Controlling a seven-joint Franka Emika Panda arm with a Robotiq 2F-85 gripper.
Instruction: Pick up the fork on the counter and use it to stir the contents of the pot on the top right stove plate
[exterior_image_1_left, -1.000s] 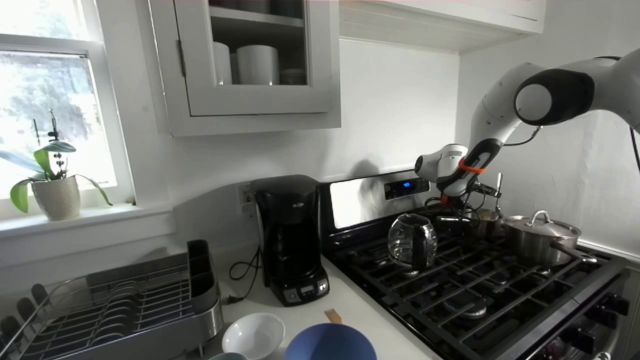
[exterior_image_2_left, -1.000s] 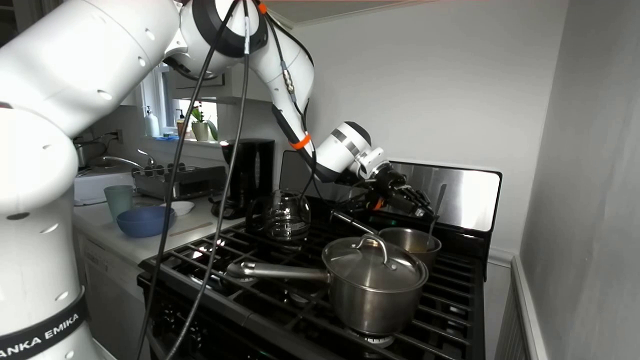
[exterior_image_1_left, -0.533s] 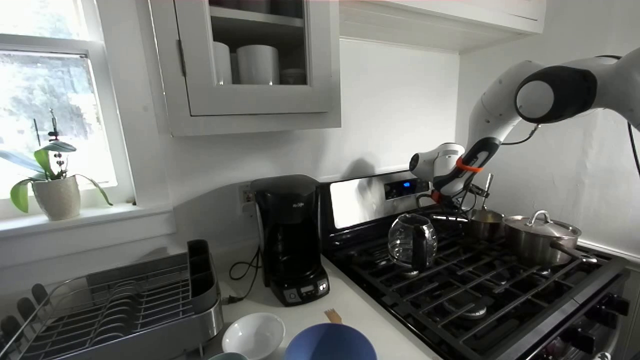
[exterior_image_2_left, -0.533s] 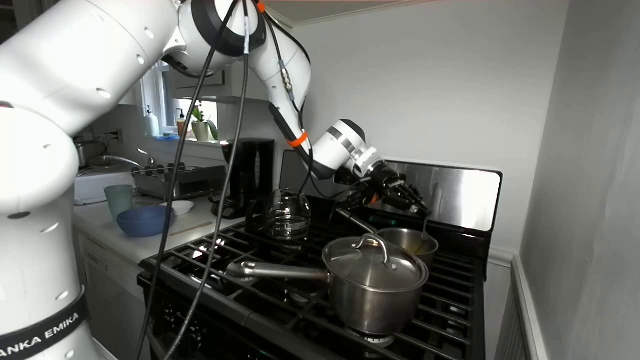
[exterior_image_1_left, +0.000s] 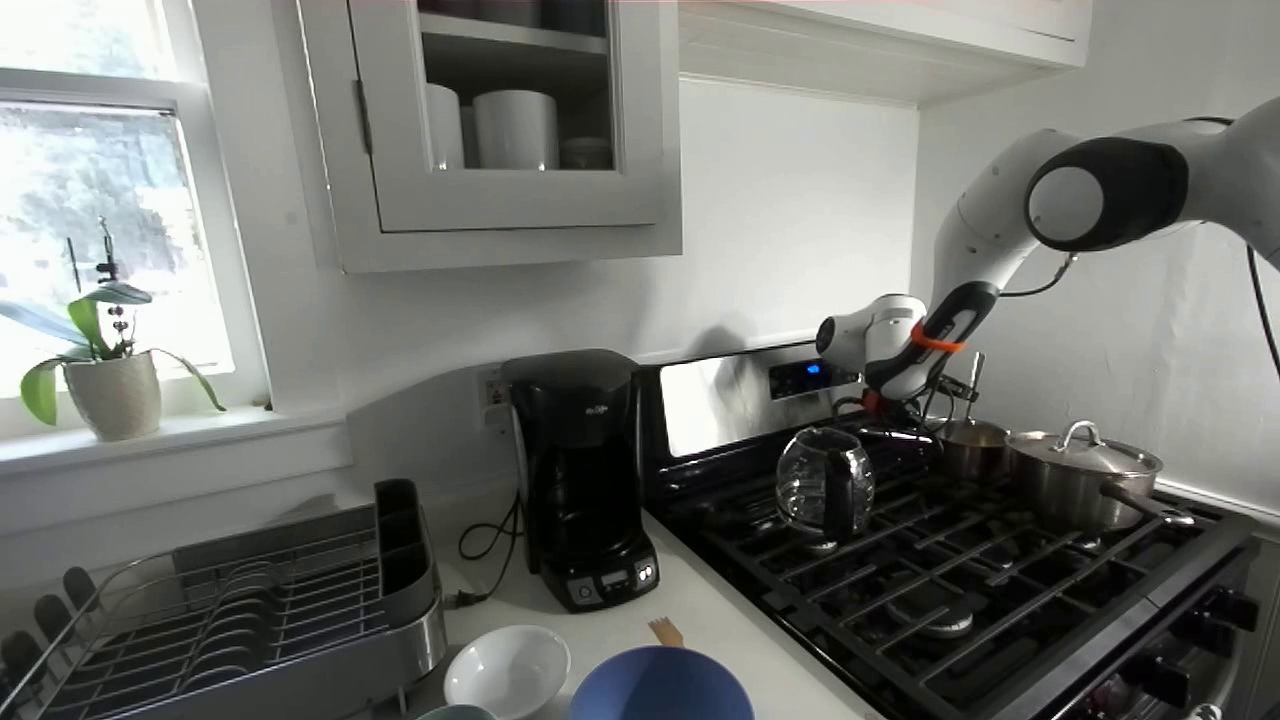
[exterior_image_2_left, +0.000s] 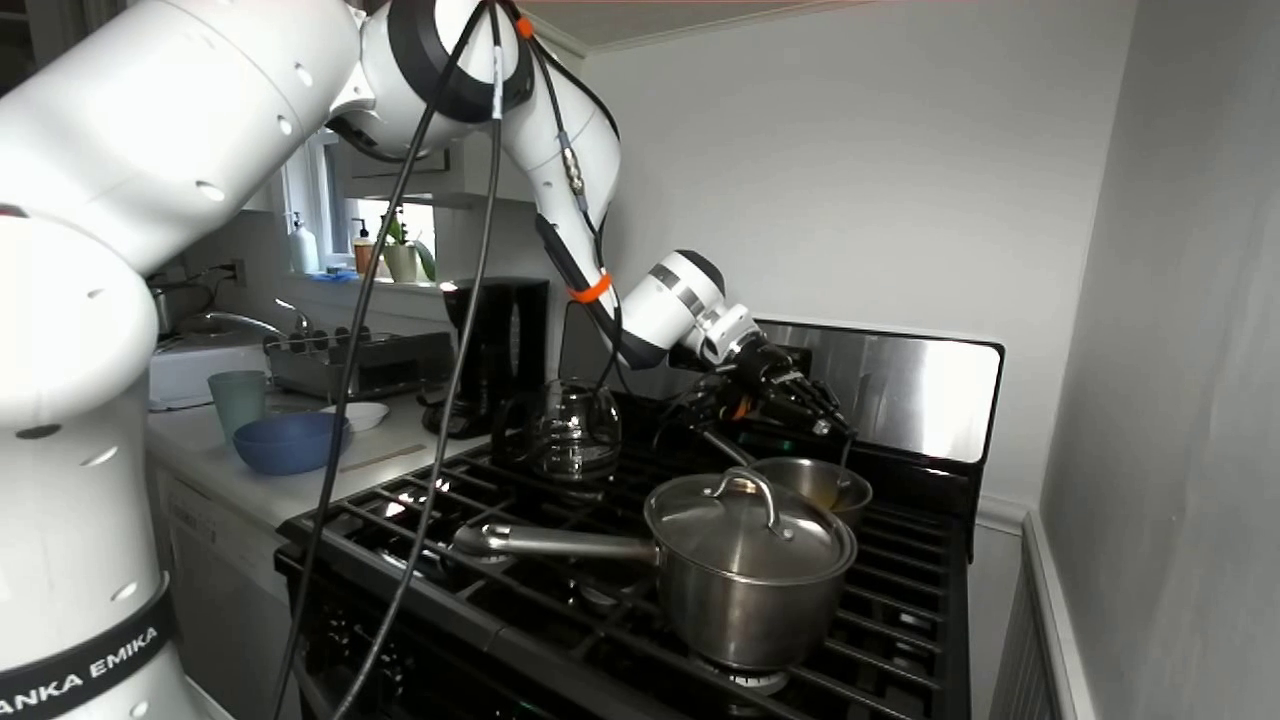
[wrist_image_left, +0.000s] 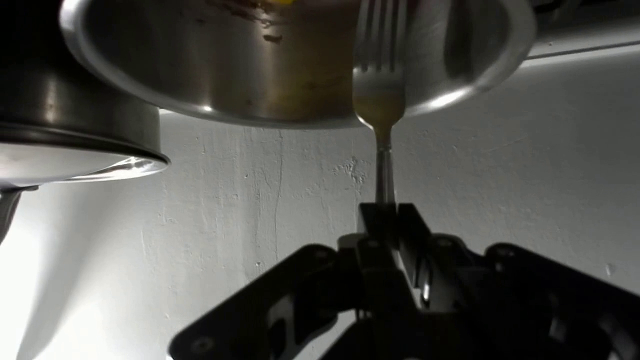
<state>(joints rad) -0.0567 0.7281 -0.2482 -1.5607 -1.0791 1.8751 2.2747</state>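
Observation:
My gripper (wrist_image_left: 386, 212) is shut on the handle of a steel fork (wrist_image_left: 380, 92). In the wrist view the fork's tines reach over the rim into the open steel pot (wrist_image_left: 225, 75); their tips are cut off by the frame edge. The pot holds something brownish and yellow. In both exterior views this pot (exterior_image_2_left: 790, 475) (exterior_image_1_left: 975, 460) stands at the back right of the range, with the gripper (exterior_image_2_left: 835, 420) (exterior_image_1_left: 945, 395) just above it. The fork's handle end (exterior_image_1_left: 975, 375) points upward. The burner below is hidden. The counter (exterior_image_1_left: 730, 635) lies beside the range.
A lidded steel saucepan (exterior_image_2_left: 750, 600) (exterior_image_1_left: 1080, 490) stands close in front of the open pot. A glass carafe (exterior_image_1_left: 825, 485) is on the back left grate. A steel backguard (exterior_image_2_left: 930, 390) rises behind. A blue bowl (exterior_image_2_left: 285, 440) and a wooden pronged utensil (exterior_image_1_left: 665, 632) are on the counter.
My gripper and the fork have moved slightly left and lower in both exterior views. The open pot and its handle have shifted a little. The gripper stays shut on the fork.

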